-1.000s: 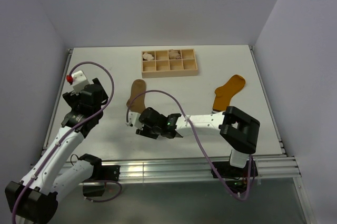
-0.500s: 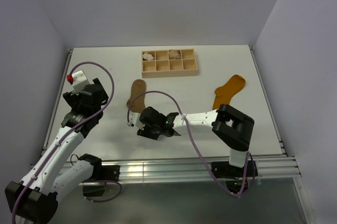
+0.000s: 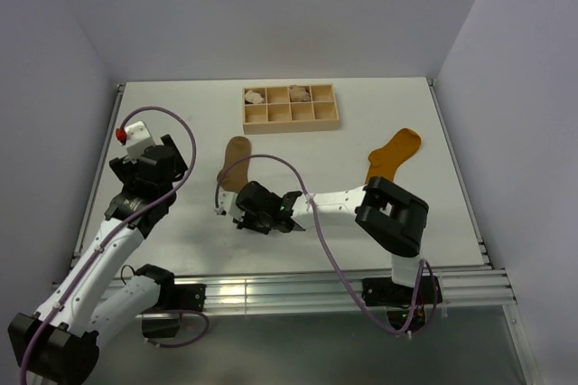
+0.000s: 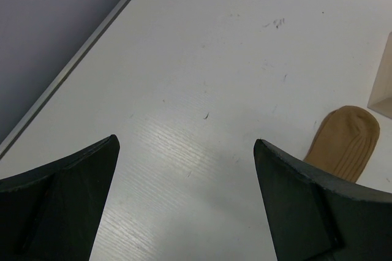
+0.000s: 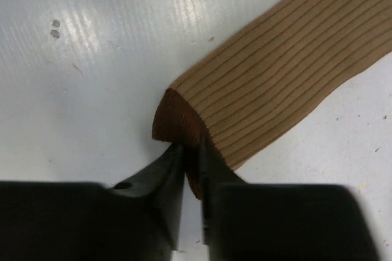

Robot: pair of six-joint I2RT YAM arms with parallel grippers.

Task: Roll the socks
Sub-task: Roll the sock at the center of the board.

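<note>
The tan sock (image 3: 237, 157) lies flat on the tabletop (image 3: 181, 114), a little left of the middle, with its length running from the far side toward the near edge. Its dark brown cuff (image 5: 174, 120) is the end closest to the near edge, and here the right gripper (image 5: 191, 154) has hold of it: the two fingers are pressed almost together, with only the thin edge of the brown fabric pinched between them, while the ribbed tan part spreads away on the surface. The orange sock (image 3: 390, 159) lies well apart, toward the right edge, slanted, and its near end is hidden behind the right arm. The left gripper (image 4: 187, 200) hovers over the bare surface near the left edge with its fingers spread as wide as they go and nothing between them; the rounded far end of the tan sock shows just beside its right finger in the left wrist view. At the middle of the far edge stands a wooden tray (image 3: 291, 126) with compartments, and two pale bundles (image 3: 255, 95) sit in its far row.
</note>
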